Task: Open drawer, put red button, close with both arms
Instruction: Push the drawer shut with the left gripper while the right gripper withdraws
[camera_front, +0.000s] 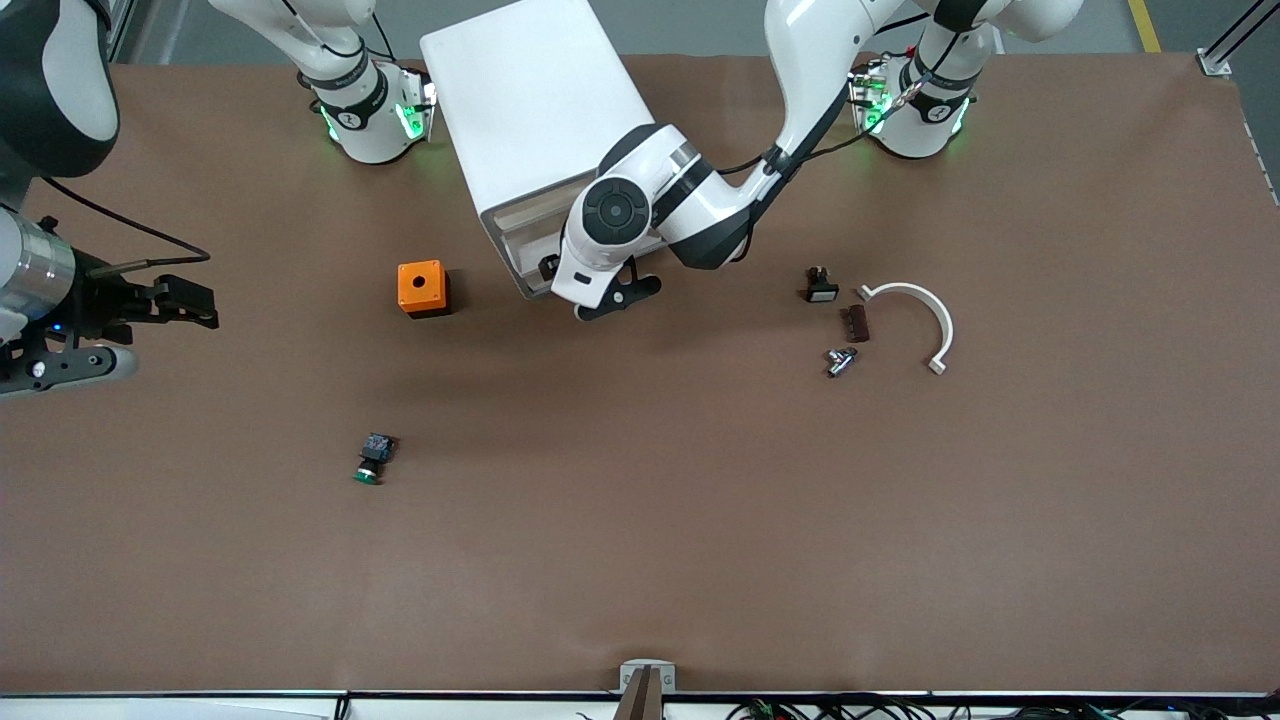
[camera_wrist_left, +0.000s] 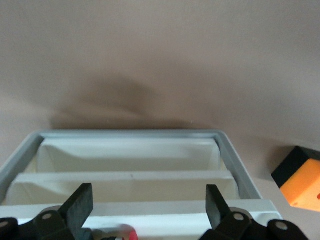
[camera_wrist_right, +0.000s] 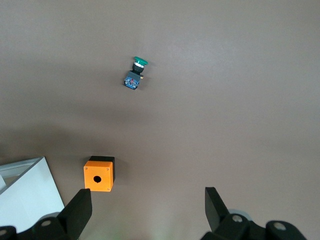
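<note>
The white cabinet stands between the two arm bases. Its uppermost drawer stands pulled out a little toward the front camera. My left gripper hangs over that drawer, open, with nothing between its fingers. In the left wrist view the gripper is wide open over the drawer. The red button lies in the drawer near one finger's base, showing only its red cap. My right gripper waits open over bare table at the right arm's end, also open in its wrist view.
An orange box with a hole stands beside the cabinet. A green-capped switch lies nearer the front camera. Toward the left arm's end lie a small black switch, a brown block, a metal piece and a white curved bracket.
</note>
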